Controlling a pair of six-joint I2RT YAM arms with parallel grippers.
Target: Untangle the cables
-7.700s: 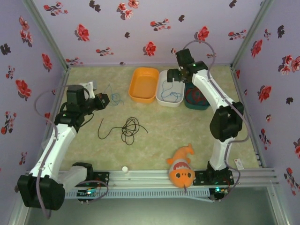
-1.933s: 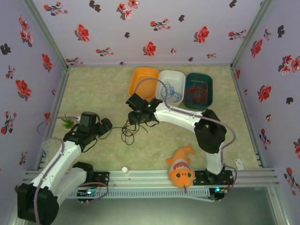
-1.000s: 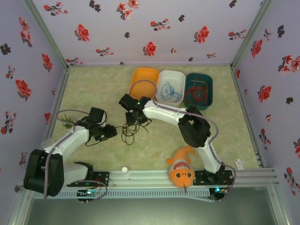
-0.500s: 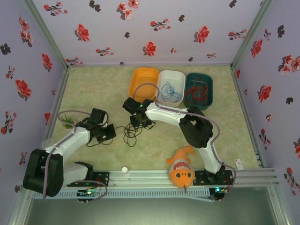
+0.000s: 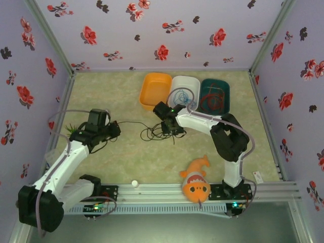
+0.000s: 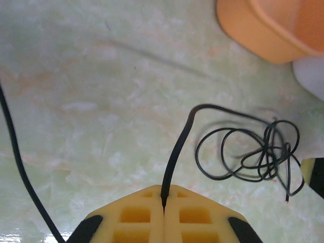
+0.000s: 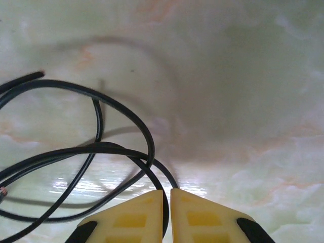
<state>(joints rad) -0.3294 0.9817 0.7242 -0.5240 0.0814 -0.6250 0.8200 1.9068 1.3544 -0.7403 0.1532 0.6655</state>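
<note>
The black cable (image 5: 153,133) lies on the table (image 5: 116,96), in the middle, between the two arms. Most of it makes a loose bundle of loops just in front of the orange tray (image 5: 154,90) and the white tray (image 5: 183,93). One strand runs out of the bundle to the left, almost straight, to the left gripper (image 5: 114,127).

In the left wrist view the left gripper (image 6: 163,196) has its fingers pressed together, and the black cable (image 6: 175,152) is pinched between the tips. From there it rises, bends to the right and reaches the bundle of loops. The corner of the orange tray (image 6: 268,25) is at the top right of this view.

The right gripper (image 5: 172,130) stands at the right side of the bundle and points down at the table. In the right wrist view its fingers (image 7: 136,217) are nearly together, with only a thin gap, and one strand of the black cable (image 7: 101,146) goes in between the tips, but it does not hold the cable yet. Other loops lie flat on the table to the left of the fingers.

A blue cable (image 5: 182,96) is coiled inside the white tray. A red cable (image 5: 212,98) is coiled inside the green tray (image 5: 226,104), which stands just beside the white one. An orange toy fish (image 5: 196,181) lies near the front edge of the table, well apart from the cables.
</note>
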